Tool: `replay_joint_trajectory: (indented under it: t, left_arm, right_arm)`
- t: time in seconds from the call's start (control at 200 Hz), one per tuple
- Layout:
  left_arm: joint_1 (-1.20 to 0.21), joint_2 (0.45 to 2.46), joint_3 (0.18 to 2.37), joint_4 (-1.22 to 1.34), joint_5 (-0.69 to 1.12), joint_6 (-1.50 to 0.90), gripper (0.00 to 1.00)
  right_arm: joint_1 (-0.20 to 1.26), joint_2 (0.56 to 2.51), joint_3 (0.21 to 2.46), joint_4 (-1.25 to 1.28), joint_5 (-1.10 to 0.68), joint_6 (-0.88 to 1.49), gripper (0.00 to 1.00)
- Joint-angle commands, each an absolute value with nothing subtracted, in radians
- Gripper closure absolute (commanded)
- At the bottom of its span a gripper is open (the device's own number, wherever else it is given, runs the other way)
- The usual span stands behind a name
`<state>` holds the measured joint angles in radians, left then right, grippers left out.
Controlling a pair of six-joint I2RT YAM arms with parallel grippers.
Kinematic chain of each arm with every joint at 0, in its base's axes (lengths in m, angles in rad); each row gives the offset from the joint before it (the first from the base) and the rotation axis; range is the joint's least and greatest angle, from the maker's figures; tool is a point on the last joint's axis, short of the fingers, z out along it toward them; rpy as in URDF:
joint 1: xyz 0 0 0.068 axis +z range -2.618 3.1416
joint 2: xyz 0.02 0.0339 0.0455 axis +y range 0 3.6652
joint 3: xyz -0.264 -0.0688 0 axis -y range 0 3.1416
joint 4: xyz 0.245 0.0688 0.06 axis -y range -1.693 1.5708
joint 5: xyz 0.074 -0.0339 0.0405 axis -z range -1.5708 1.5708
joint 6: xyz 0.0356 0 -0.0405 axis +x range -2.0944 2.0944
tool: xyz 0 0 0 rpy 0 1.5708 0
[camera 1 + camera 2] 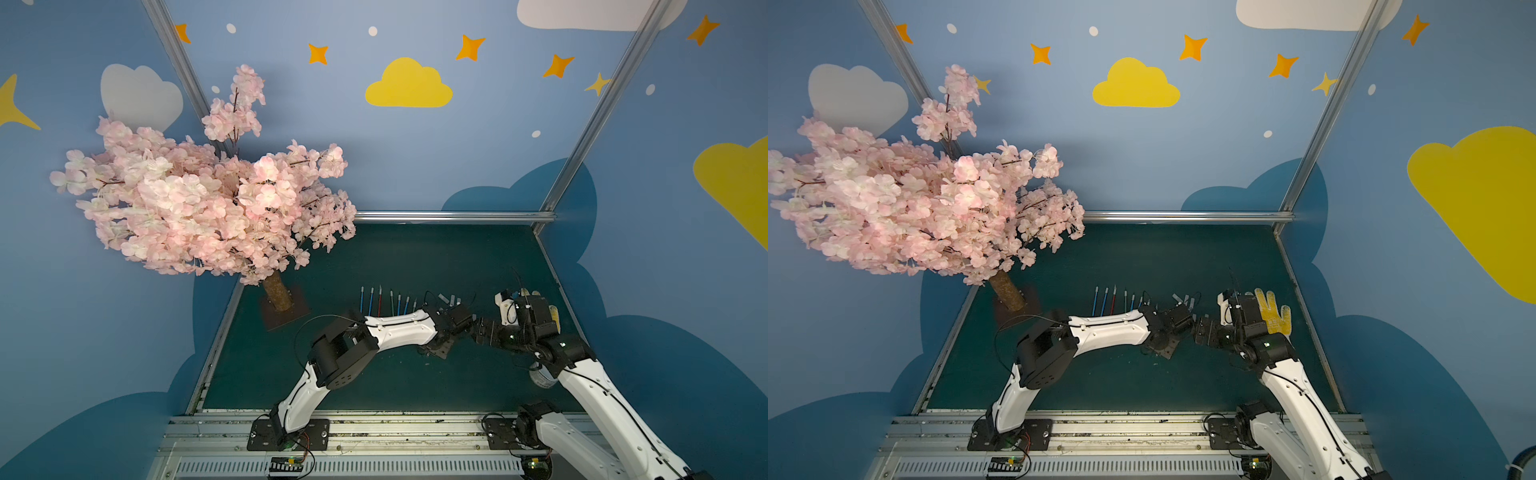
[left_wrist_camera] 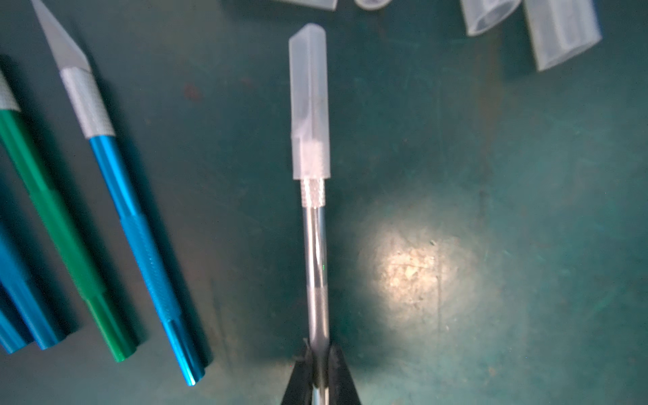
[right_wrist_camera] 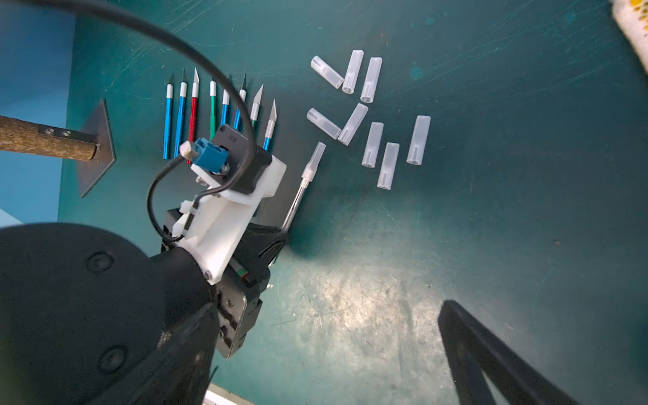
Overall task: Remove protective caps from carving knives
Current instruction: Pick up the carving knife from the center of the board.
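Observation:
In the left wrist view my left gripper (image 2: pixel 319 364) is shut on the handle of a silver carving knife (image 2: pixel 317 263). Its blade end still wears a translucent protective cap (image 2: pixel 308 101). The right wrist view shows the same knife (image 3: pixel 296 200) with the cap (image 3: pixel 314 157) pointing towards several loose caps (image 3: pixel 371 143) on the mat. Beside it lies a row of several uncapped blue, red and green knives (image 3: pixel 193 108). My right gripper (image 3: pixel 328 308) hangs open and empty, just to the right of the left gripper (image 1: pixel 469 326). In both top views the arms hide the held knife.
A pink blossom tree (image 1: pixel 199 208) on a dark base plate (image 1: pixel 284 309) stands at the back left of the green mat. A yellow glove (image 1: pixel 1273 311) lies at the right behind my right arm. A small can (image 1: pixel 542 376) sits under that arm. Metal rails edge the mat.

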<state>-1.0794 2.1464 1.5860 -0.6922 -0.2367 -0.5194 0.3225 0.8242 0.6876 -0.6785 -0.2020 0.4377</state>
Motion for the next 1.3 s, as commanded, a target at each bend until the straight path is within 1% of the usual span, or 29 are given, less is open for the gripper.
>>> replay_joint_trajectory:
  t: [0.0,0.27,0.355,0.516,0.571,0.646,0.806,0.891,1.001,1.186,1.292]
  left_arm:
    - [-1.086,2.117,1.549,-0.679,-0.218,-0.523,0.9]
    - [-1.087,2.035,1.488,-0.614,-0.199,-0.54,0.91]
    - [-1.086,2.002,1.449,-0.574,-0.178,-0.546,0.91]
    - [-1.087,1.933,1.364,-0.478,-0.13,-0.556,0.91]
    - [-1.086,1.911,1.334,-0.446,-0.115,-0.564,0.91]
    - [-1.086,1.878,1.29,-0.4,-0.093,-0.567,0.92]
    - [-1.089,1.818,1.208,-0.316,-0.073,-0.56,0.92]
    - [-1.091,1.803,1.181,-0.289,-0.064,-0.545,0.93]
    - [-1.097,1.799,1.17,-0.281,-0.063,-0.539,0.93]
    - [-1.108,1.794,1.163,-0.269,-0.069,-0.544,0.93]
    - [-1.112,1.791,1.162,-0.263,-0.069,-0.544,0.93]
  right_arm:
    - [0.327,0.81,0.678,-0.672,-0.227,0.447,0.02]
    - [0.325,0.825,0.644,-0.64,-0.232,0.508,0.02]
    - [0.325,0.833,0.64,-0.62,-0.23,0.555,0.04]
    - [0.325,0.856,0.63,-0.553,-0.277,0.609,0.07]
    - [0.325,0.87,0.631,-0.542,-0.27,0.628,0.09]
    - [0.325,0.89,0.628,-0.525,-0.255,0.653,0.16]
    - [0.327,0.945,0.635,-0.458,-0.276,0.692,0.26]
    - [0.33,0.985,0.648,-0.44,-0.274,0.709,0.34]
    - [0.347,1.035,0.667,-0.416,-0.27,0.722,0.35]
    - [0.373,1.108,0.704,-0.376,-0.241,0.754,0.4]
    - [0.382,1.153,0.726,-0.364,-0.245,0.759,0.47]
